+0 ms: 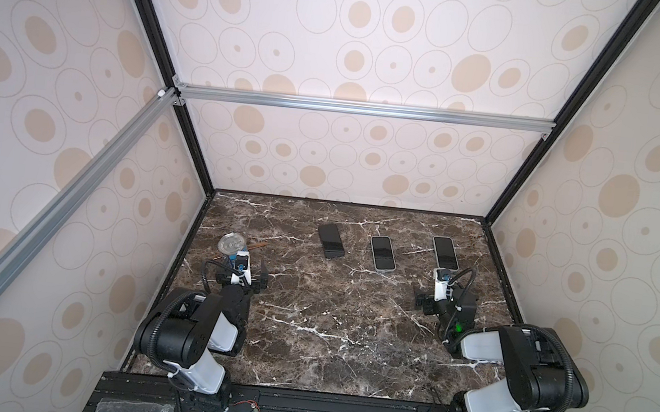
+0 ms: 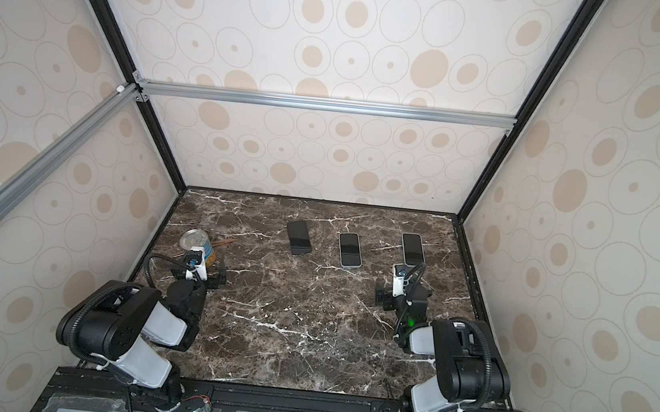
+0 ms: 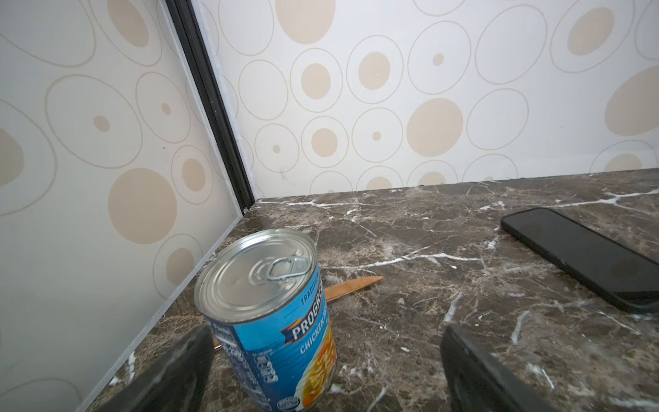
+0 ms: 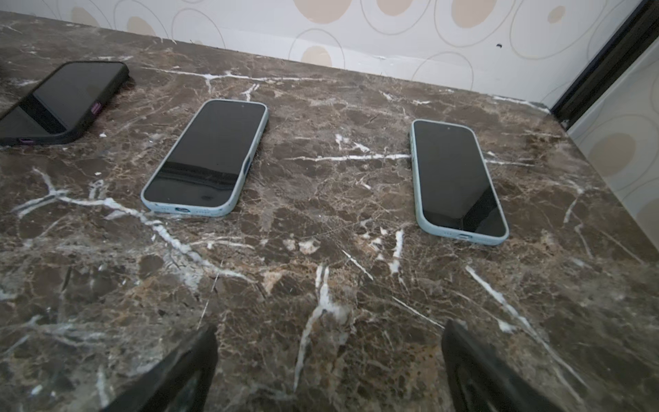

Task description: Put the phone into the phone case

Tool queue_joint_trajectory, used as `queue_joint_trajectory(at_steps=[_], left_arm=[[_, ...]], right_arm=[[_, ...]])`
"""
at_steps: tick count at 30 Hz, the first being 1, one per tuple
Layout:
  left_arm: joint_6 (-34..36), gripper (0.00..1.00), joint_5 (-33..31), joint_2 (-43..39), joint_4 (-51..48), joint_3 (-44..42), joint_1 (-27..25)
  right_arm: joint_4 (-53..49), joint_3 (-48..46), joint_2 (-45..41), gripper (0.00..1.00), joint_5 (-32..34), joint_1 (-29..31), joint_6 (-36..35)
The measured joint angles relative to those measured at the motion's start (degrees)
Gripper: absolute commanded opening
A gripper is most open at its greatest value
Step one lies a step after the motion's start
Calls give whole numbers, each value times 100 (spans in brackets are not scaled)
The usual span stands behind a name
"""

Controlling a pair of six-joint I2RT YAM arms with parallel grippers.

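- While my left gripper (image 1: 243,276) gapes empty beside the can (image 1: 231,245), reaching sideways could topple it.
- Right gripper (image 4: 331,335), equally wide; the phone (image 4: 460,178) farthest from the can may slip.

Both top views are looking down steeply from high above the near edge, facing the far wall and taking in the whole worktop (image 1: 327,332). The left wrist camera is sitting low over the worktop, facing the far left corner, with the can (image 3: 271,321) close in front. The right wrist camera is tilting down toward the far right part, facing the far wall. Both wrist views are sharing the black phone (image 3: 585,257), which is also showing in both top views.
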Motion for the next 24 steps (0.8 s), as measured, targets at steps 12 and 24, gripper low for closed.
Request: queue_joint_trajectory(at_steps=[12, 24], left_arm=[[-315, 100, 293, -2, -861, 426, 361], [-358, 99, 313, -2, -933, 426, 365]], right_arm=[[-636, 706, 22, 100, 295, -243, 470], [-723, 706, 22, 100, 304, -243, 501]])
